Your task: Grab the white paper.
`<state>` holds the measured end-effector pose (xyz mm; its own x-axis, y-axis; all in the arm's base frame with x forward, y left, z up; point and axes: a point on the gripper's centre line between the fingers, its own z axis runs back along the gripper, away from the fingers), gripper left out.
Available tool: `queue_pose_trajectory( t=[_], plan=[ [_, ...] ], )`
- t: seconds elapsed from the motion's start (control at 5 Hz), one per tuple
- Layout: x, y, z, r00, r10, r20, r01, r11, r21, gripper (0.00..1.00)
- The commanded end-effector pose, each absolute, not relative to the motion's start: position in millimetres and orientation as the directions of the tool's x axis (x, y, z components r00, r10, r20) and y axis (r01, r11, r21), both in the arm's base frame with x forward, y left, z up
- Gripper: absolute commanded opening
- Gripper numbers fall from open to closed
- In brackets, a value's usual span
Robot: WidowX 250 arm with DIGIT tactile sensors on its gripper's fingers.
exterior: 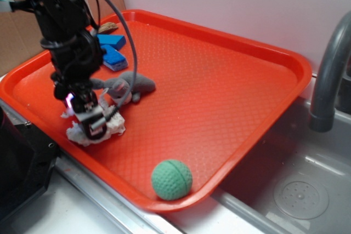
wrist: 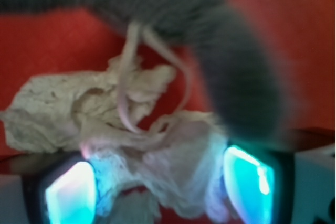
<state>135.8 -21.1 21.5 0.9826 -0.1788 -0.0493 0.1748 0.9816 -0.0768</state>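
Observation:
The white paper (exterior: pixel 114 126) is a crumpled wad lying on the orange tray (exterior: pixel 219 91) near its front left edge. My gripper (exterior: pixel 93 120) is lowered straight onto it. In the wrist view the paper (wrist: pixel 68 108) spreads across the tray and a bunched part of it fills the gap between my two lit pads (wrist: pixel 69 195). The gripper (wrist: pixel 160 187) has its jaws wide apart around that part, so it is open. A thin twisted strand of paper runs up toward the grey plush.
A grey plush animal (exterior: pixel 134 84) lies just behind the paper, touching it, and it looms close in the wrist view (wrist: pixel 236 77). Blue objects (exterior: pixel 112 50) lie at the tray's back left. A green ball (exterior: pixel 171 179) sits at the front rim. A faucet (exterior: pixel 329 75) and sink (exterior: pixel 299 195) are on the right.

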Motion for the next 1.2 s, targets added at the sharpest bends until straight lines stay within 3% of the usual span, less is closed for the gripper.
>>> queue_pose_trajectory(
  t=[0.0, 0.2, 0.4, 0.6, 0.8, 1.0],
  plan=[
    [140, -24, 40, 0.985, -0.172, 0.011, 0.172, 0.982, -0.075, 0.0],
    [142, -22, 50, 0.981, -0.192, 0.028, 0.193, 0.98, -0.055, 0.0],
    [141, -21, 78, 0.976, -0.208, 0.063, 0.209, 0.978, -0.014, 0.0],
    [142, -19, 114, 0.967, -0.217, 0.135, 0.227, 0.971, -0.069, 0.0],
    [144, -28, 97, 0.96, -0.264, 0.092, 0.269, 0.962, -0.043, 1.0],
    [140, -33, 72, 0.962, -0.268, 0.043, 0.27, 0.963, -0.026, 1.0]
  ],
)
